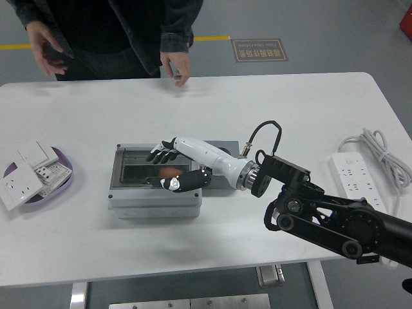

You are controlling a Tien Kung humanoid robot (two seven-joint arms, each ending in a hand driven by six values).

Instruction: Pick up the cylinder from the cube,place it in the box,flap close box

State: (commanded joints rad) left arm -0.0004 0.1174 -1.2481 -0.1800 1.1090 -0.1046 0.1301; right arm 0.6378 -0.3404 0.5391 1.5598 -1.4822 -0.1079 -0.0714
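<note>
The right robot hand (172, 168) rests with fingers relaxed, holding nothing, on the closed clear lid of the grey box (154, 201), the reddish cylinder (168, 172) visible inside beneath it, while at twelve o'clock across the worktop (290, 109) a person's hand (176, 67) hangs.
</note>
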